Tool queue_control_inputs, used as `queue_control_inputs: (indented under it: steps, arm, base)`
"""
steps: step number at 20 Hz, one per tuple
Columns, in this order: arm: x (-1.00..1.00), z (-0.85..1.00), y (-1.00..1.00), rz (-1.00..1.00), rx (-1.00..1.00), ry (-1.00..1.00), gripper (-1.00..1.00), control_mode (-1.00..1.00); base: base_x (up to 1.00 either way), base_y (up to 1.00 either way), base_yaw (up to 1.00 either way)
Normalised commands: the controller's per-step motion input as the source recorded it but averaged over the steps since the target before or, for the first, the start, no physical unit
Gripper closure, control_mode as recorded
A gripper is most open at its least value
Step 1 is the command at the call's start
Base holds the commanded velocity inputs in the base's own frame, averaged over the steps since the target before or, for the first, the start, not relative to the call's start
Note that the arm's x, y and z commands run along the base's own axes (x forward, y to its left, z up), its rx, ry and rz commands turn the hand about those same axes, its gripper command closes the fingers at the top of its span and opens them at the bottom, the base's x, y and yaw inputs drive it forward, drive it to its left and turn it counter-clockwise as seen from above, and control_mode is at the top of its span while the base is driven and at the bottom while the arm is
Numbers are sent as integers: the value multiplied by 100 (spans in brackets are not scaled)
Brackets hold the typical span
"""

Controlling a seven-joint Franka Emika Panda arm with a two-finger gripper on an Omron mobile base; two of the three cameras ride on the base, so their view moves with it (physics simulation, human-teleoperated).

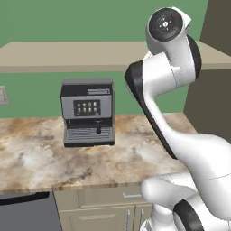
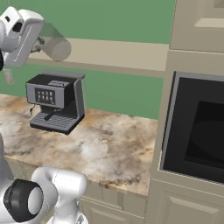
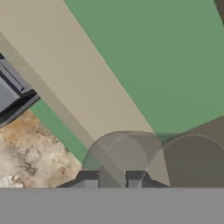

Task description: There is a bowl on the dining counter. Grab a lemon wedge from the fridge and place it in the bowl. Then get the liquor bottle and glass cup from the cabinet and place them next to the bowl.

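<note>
I see my end effector (image 3: 111, 180) clamped on the glass cup (image 2: 56, 47), held high above the coffee machine (image 2: 56, 101) on the marbled table (image 2: 109, 153).

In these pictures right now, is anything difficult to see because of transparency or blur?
Right base view: the glass cup is see-through, so the wall shows through it. Hand view: the cup, held in the gripper, is faint grey arcs. Left base view: the coffee machine looks slightly soft.

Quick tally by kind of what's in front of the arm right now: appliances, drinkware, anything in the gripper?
Grey-and-black espresso machine on the marbled worktop: 1
Black built-in wall oven: 1
Clear greyish glass cup, held in the gripper: 1
Total: 3
</note>
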Motion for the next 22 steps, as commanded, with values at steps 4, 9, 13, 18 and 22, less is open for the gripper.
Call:
queue_control_inputs:
  steps: [4, 9, 13, 18, 22]
  arm:
    - [-100, 0, 0, -5, 0, -21, 100, -100]
    - [-31, 0, 0, -2, 0, -8, 100, -100]
    - [0, 0, 0, 0, 0, 0, 100, -100]
    - [-33, 0, 0, -4, 0, -10, 100, -100]
    - [-55, 0, 0, -9, 0, -13, 100, -100]
  base:
    - [0, 0, 0]
    - [0, 0, 0]
    - [0, 0, 0]
    - [0, 0, 0]
    - [0, 0, 0]
